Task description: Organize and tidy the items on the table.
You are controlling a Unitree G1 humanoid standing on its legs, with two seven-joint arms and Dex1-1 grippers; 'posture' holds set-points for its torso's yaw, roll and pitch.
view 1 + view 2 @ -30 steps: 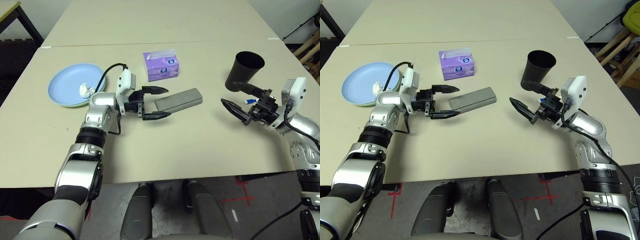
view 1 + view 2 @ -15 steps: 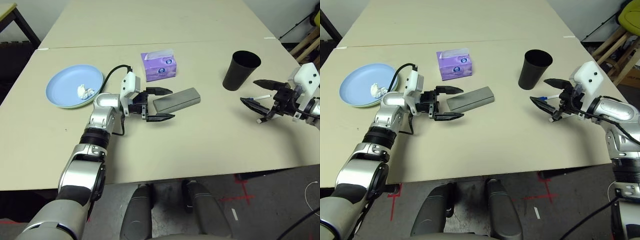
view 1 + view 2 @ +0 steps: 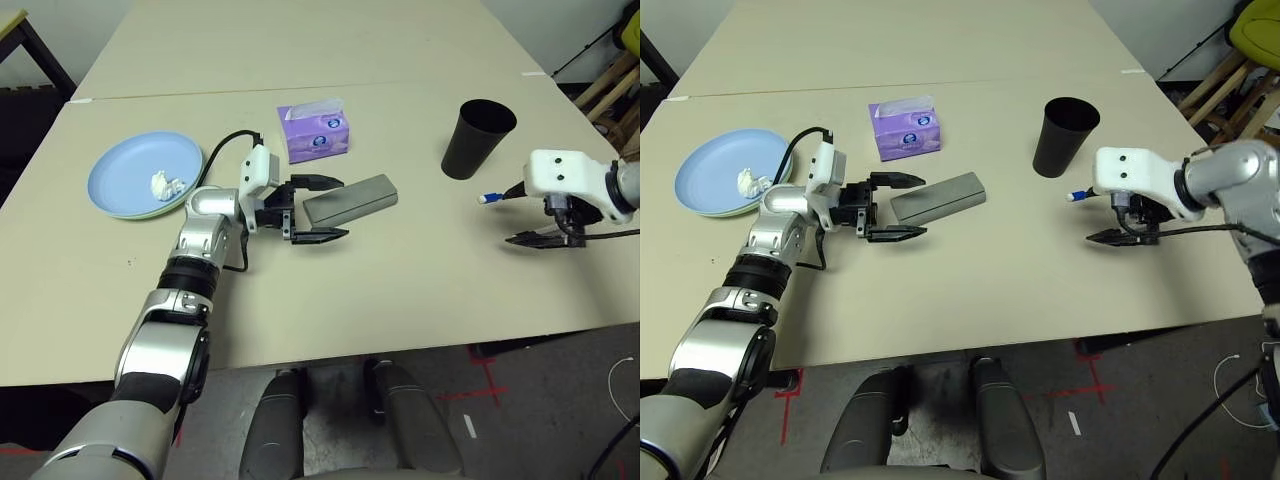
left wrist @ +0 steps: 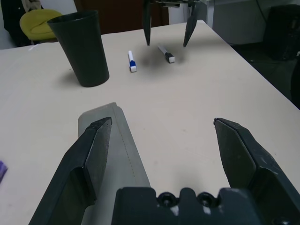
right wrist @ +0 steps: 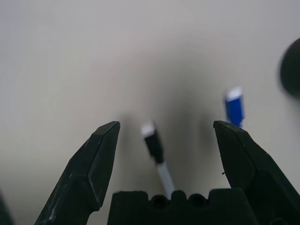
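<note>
On the table (image 3: 400,290) near its right edge, the white blue-capped pen (image 3: 490,197) is lying loose just beside the black tapered cup (image 3: 480,137), not inside it. My right gripper (image 5: 165,125) is hanging over this place with its fingers spread wide and pinching nothing.

Toward the middle, the grey oblong glasses case (image 3: 350,199) is lying flat, and my left gripper (image 3: 338,208) is pointing level at it, also spread, with the near end of the case sitting between the fingers. If one finger is touching it, I cannot tell. Behind the case the purple tissue box (image 3: 317,136) is standing. Far to the left, the light blue plate (image 3: 130,170) is resting on the pale green plate (image 3: 150,210), and the crumpled white tissue (image 3: 165,183) is lying in it.

I am judging that the work is partly done: the plates are stacked, but the pen, the case and probably the tissue are waiting for their place.

My left wrist view is giving more than the head views: it is showing a second, dark-ended pen (image 4: 165,53) beside the blue-capped one, right under my right fingers. My right wrist view is confirming that this dark pen is lying between them, while the blue cap is off to one side.
</note>
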